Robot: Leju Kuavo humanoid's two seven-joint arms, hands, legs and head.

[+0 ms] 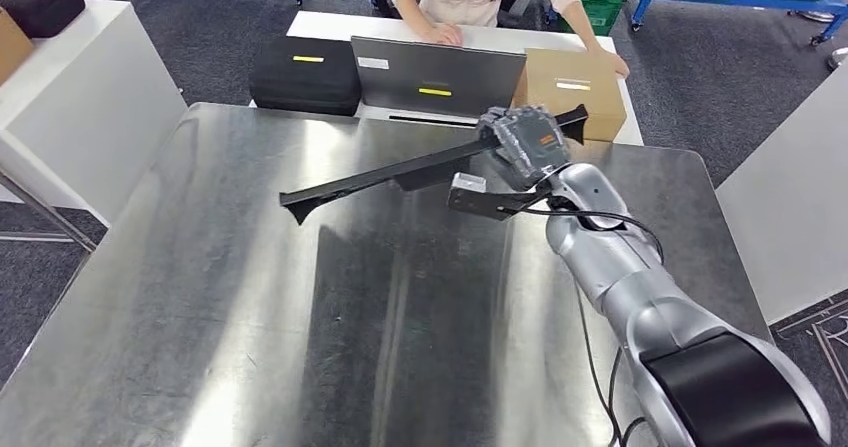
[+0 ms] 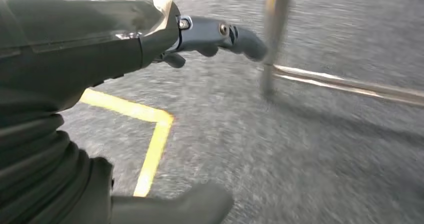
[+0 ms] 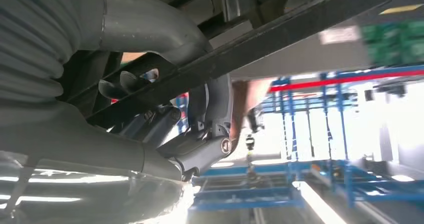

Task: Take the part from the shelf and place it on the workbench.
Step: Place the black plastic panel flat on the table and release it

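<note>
Clearly the right hand [image 1: 522, 143] was clenched around the long black part [image 1: 400, 175], gripping it near one end, so most of its length reached out sideways, held above the steel workbench [image 1: 250, 317]. The part looked stiff, thin and fairly light, probably moulded plastic; a hold nearer its middle would likely have curbed the droop and twist of the free end. The left hand [image 2: 215, 38] hung over grey carpet, its fingers loosely apart, holding nothing.

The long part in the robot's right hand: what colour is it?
Black; the part, held by the right hand, shows best in the head view.
</note>
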